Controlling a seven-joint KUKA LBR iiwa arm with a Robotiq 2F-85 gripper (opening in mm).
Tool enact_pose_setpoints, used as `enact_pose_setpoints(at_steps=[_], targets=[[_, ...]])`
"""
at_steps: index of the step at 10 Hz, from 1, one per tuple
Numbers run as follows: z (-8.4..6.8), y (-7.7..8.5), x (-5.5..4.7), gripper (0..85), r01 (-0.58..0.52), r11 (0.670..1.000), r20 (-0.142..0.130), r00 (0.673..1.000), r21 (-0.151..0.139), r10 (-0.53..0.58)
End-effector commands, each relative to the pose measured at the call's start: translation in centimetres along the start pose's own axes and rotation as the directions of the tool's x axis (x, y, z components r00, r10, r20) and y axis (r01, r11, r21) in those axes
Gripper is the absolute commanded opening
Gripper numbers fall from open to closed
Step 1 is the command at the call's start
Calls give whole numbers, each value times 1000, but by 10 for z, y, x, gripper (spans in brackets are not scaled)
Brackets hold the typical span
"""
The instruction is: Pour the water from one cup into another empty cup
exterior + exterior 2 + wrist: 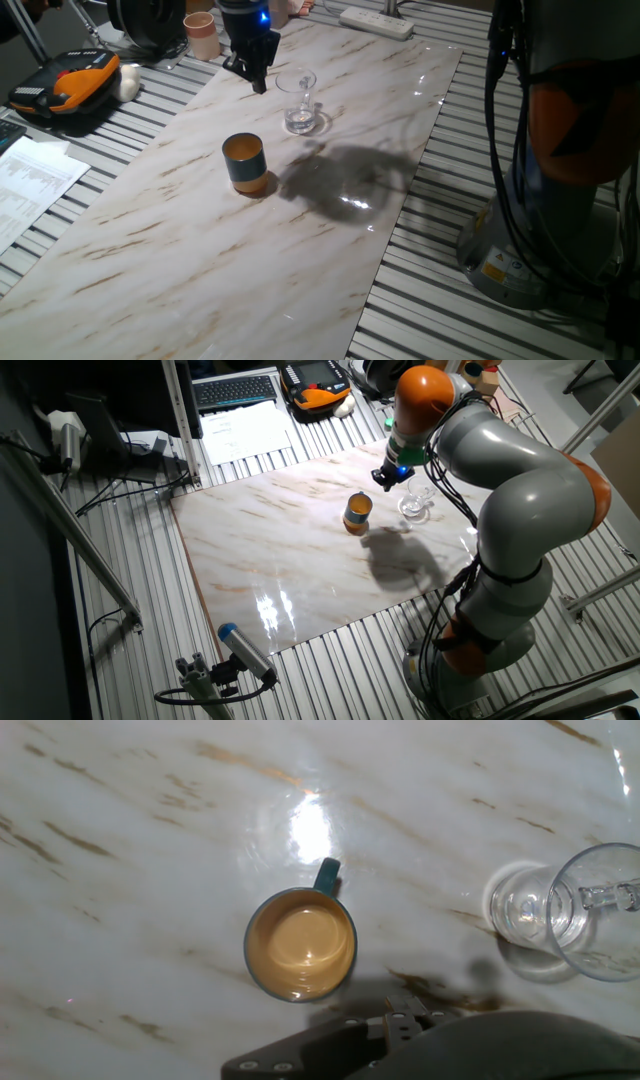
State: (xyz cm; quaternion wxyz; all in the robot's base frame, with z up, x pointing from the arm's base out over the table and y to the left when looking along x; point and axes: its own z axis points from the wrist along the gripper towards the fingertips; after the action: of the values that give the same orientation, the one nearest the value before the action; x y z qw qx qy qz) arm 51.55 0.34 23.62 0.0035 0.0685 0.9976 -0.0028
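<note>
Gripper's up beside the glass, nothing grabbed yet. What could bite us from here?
1. The gripper hangs above the marble, close beside the glass cup; a descent slightly off could knock the glass over and spill its water.
2. Clear glass on the glossy, glare-streaked marble top may be hard to localise.
3. The teal cup stands close by; a wide swing could clip it.

Single KUKA iiwa arm (520, 490), grey with orange joints, arched over from its base and bent down at the wrist. Gripper (254, 75) hanging fingers-down, free of contact, nothing between the fingers. Blue light glowing on the wrist above. Fingers closed together.
</note>
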Motion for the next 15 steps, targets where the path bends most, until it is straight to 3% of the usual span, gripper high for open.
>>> enact_pose_setpoints(at_steps=[1,2,5,13,15], targets=[[0,-3,0,0,1,1000,-2,1000,-13,-1],[2,-7,0,0,6,1000,-3,1000,-24,-6],[5,-14,0,0,12,1000,5,1000,-21,-12],[4,-57,3,0,86,996,36,996,-20,-85],[6,-67,6,0,76,996,34,997,-43,-74]])
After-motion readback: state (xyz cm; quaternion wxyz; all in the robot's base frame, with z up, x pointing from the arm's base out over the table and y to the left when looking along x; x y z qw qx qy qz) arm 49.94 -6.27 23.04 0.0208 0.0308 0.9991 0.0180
